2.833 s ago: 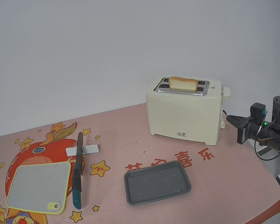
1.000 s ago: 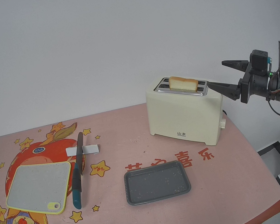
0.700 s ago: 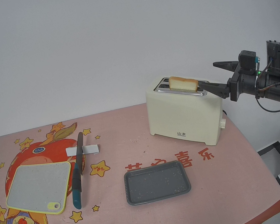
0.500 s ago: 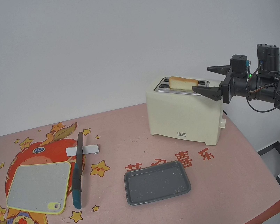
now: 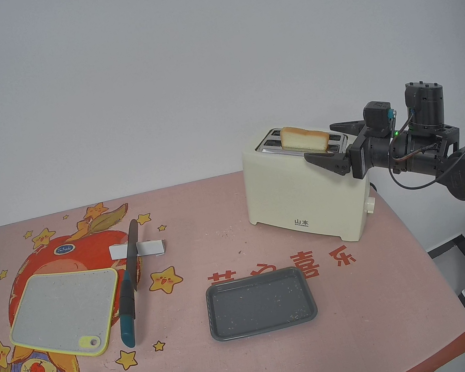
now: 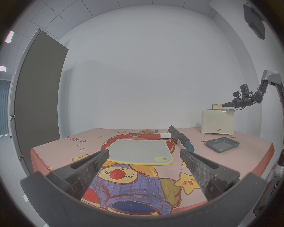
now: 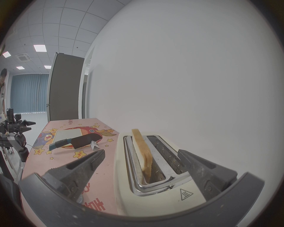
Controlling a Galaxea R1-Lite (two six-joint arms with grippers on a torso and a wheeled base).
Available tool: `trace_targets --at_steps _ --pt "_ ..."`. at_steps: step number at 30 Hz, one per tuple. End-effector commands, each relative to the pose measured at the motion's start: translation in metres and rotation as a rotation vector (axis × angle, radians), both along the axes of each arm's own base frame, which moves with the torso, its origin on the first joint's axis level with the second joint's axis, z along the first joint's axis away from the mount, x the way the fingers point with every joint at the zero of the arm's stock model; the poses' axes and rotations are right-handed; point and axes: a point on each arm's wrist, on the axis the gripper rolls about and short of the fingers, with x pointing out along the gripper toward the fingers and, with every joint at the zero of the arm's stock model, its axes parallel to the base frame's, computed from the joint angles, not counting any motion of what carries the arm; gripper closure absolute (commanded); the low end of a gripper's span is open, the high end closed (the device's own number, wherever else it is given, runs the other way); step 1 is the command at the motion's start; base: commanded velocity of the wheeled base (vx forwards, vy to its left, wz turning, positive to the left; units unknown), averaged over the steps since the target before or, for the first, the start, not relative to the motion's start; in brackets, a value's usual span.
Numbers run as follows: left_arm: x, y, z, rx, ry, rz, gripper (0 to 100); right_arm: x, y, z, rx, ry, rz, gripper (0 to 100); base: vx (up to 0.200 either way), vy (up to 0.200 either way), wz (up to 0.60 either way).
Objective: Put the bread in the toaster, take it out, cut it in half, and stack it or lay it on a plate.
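Right hand advanced to toaster, spread near one bread slice; left hand spread.

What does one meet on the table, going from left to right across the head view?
board → knife → tray → toaster

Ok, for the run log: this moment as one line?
bread slice: upright in toaster slot | right gripper: open, level with toaster top, slice not gripped | left gripper: open, low at near table edge
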Motion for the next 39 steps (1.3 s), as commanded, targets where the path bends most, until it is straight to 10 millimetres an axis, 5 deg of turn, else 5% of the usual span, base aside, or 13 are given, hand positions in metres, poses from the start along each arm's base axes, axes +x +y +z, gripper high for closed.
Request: trace_targets --at_steps 1,15,16,39 --pt "0.000 0.000 -0.005 0.000 0.001 0.000 0 0.004 0.002 0.000 0.001 -0.005 0.001 0 0.000 0.000 0.00" --pt "0.000 0.000 -0.005 0.000 0.001 0.000 0 0.012 0.005 -0.005 -0.003 0.000 0.000 0 0.000 0.000 0.00" --pt "0.000 0.000 -0.005 0.000 0.001 0.000 0 0.012 0.005 -0.005 -0.003 0.000 0.000 100 0.000 0.000 0.00" --pt "0.000 0.000 -0.005 0.000 0.001 0.000 0 0.007 0.009 0.006 0.008 -0.033 0.017 100 0.000 0.000 0.00"
